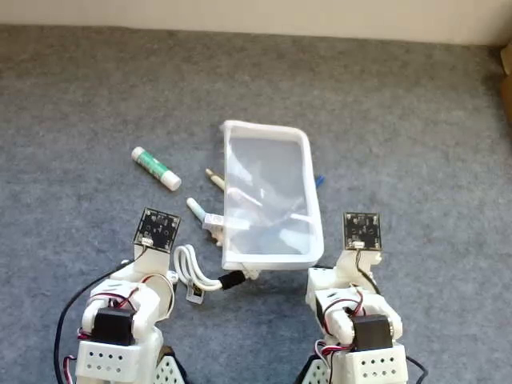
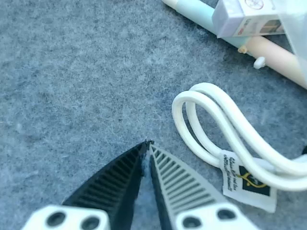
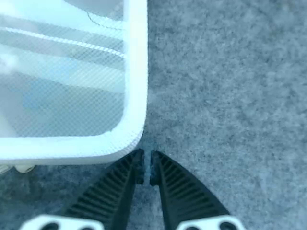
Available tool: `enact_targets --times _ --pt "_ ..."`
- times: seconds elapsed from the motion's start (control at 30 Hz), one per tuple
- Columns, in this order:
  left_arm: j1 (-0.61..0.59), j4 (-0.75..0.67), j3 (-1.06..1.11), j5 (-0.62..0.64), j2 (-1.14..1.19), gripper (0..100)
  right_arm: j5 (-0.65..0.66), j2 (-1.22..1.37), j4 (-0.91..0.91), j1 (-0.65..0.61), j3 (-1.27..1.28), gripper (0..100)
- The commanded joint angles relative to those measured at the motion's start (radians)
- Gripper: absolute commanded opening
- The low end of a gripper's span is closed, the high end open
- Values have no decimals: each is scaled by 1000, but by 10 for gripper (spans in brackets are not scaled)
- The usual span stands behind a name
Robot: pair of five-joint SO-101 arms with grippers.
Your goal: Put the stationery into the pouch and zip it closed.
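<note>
Pouch [image 1: 267, 261]: translucent; contents unclear.
Beige pen [image 1: 214, 178]: end hidden under pouch.
Left gripper [image 2: 147, 144], right gripper [image 3: 146, 157]: jaws closed, empty.

Bare grey tabletop [image 1: 400, 144] is left open to the right of the pouch [image 1: 268, 200] and beyond it. The pouch's near rim is met just ahead of the right gripper [image 3: 147, 160]. Ahead of the left gripper [image 2: 147, 146], passage is narrowed by a looped white cable [image 2: 216, 129]. Pens [image 1: 214, 178] and a small box [image 1: 213, 222] are crowded against the pouch's left side. A glue stick [image 1: 156, 169] is set apart, farther left.
</note>
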Motion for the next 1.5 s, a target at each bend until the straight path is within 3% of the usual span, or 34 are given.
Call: enact_targets --times 0.0,0.97,1.13,1.3,1.47 --pt "12 9 22 5 -8 7 -12 -7 8 5 122 30" --pt "12 9 22 5 -8 7 -11 -7 4 1 120 33" --pt "12 9 22 5 -8 7 149 -7 2 1 8 34" --pt "12 9 22 5 -8 7 37 -2 8 -10 -162 33" --pt "12 9 22 5 -8 7 -61 -1 61 -180 -274 30"
